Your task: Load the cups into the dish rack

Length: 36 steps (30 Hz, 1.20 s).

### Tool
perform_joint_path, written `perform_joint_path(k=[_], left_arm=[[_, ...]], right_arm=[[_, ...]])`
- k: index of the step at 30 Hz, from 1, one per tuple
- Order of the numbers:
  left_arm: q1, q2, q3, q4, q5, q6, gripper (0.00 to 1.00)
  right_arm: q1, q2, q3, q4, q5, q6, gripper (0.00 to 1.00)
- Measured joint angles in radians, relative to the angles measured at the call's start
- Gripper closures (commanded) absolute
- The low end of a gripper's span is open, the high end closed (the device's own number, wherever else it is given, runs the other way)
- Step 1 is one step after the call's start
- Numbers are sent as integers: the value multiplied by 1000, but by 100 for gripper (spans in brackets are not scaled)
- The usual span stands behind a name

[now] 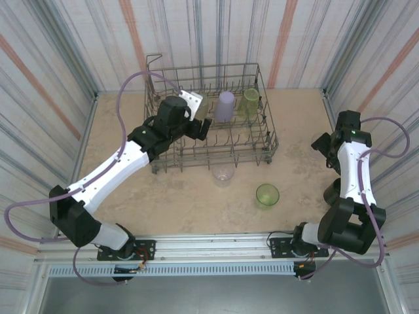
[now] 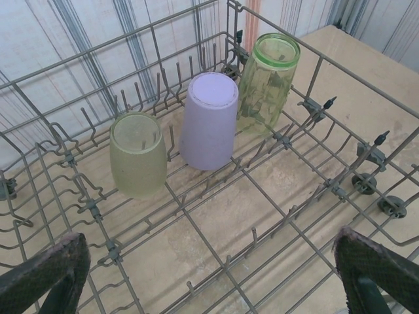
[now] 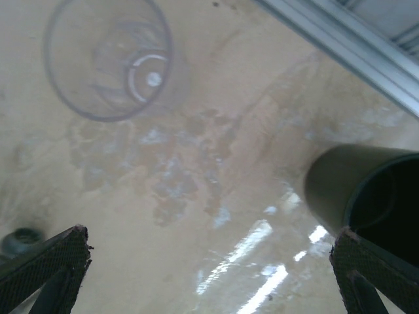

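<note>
Tabletop mottled beige, walls striped

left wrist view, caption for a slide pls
Open left tool above the dish rack, where a yellow-green cup, a lavender cup and a green cup stand in a row.
</note>
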Motion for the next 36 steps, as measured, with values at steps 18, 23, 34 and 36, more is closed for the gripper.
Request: perform_joint_path(k=[18, 23, 34, 36], left_arm=[[-37, 5, 0, -8, -71, 37, 1], [-37, 12, 0, -8, -71, 37, 1], [-47, 24, 0, -16, -83, 61, 1], [-59, 27, 0, -16, -95, 73, 1]], right_arm=[[-73, -8, -125, 11, 201, 26, 1], [-91, -14, -166, 60, 198, 22, 0], [-93, 46, -195, 173, 153, -31, 14], [-93, 75, -204, 180, 144, -31, 16]])
